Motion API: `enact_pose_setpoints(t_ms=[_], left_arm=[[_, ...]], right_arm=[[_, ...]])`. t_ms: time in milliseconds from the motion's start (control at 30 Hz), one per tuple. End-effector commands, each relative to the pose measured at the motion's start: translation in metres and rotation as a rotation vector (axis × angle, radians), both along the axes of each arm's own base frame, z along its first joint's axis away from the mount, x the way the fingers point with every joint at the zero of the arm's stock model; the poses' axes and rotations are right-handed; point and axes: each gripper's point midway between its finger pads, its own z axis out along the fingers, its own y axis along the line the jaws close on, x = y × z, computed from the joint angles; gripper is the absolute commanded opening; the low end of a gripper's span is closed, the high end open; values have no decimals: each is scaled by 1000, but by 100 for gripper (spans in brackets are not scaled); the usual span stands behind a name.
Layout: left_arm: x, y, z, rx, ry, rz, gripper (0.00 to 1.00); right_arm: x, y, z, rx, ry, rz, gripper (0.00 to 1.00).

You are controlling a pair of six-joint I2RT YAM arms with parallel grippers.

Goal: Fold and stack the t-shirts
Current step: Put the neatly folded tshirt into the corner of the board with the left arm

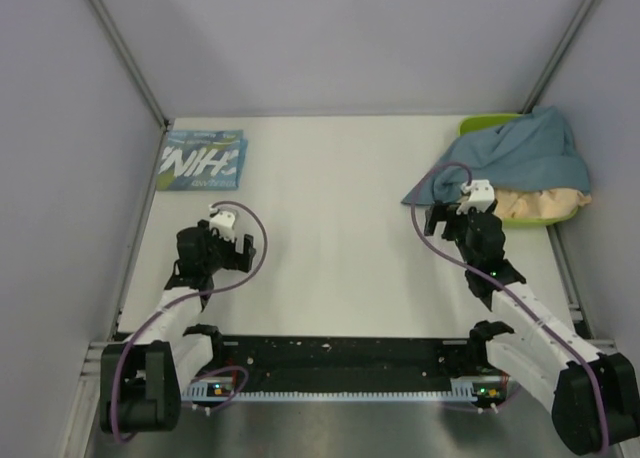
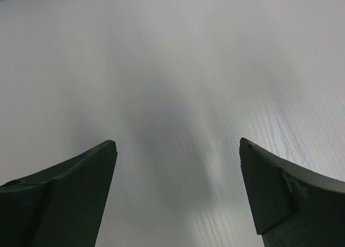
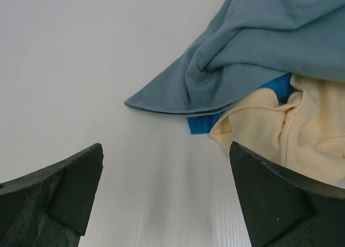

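A folded sky-blue t-shirt (image 1: pixel 203 160) with white lettering lies at the table's far left. A crumpled slate-blue t-shirt (image 1: pixel 520 156) drapes over a beige t-shirt (image 1: pixel 540 204) at the far right; both also show in the right wrist view, slate-blue (image 3: pixel 259 53) above beige (image 3: pixel 291 134), with a bright blue scrap (image 3: pixel 205 123) between them. My right gripper (image 3: pixel 167 150) is open and empty over bare table, just short of the slate-blue hem. My left gripper (image 2: pixel 178 144) is open and empty over bare white table, nearer than the folded shirt.
A lime-green tray (image 1: pixel 482 125) peeks out under the heap at the far right. Grey walls enclose the table on the left, the back and the right. A black rail (image 1: pixel 340 363) runs along the near edge between the arm bases.
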Motion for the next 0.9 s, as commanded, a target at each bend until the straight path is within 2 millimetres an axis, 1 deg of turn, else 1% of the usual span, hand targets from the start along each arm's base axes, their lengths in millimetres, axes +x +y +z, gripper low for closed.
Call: enact_pose_setpoints(t_ms=[0,67,100,200,267,700,800,867], left_arm=[[34,1,47,-32,-192,30,99],[35,4,47,-25,-190,47,99],[35,6,46,-23,-189,55,99],[36,7,46,-17,-188,66,99],[37,9,47,-12,-188,72,99],[40,15,44,1,-170,108,99],[40,13,45,-1,-175,91,99],[41,17,44,7,-173,115,99]], right_arm=[[-1,-13,1,-49,-87,-36,99],[-6,-21,-9,-41,-88,-84,99],[-9,-23,-15,-39,-101,-90,99],[-16,-27,-23,-23,-134,-108,99],[-16,-27,-21,-19,-145,-107,99],[-14,-27,-23,-24,-134,-107,99],[-14,-26,-23,-26,-131,-102,99],[-13,-26,-22,-24,-131,-104,99]])
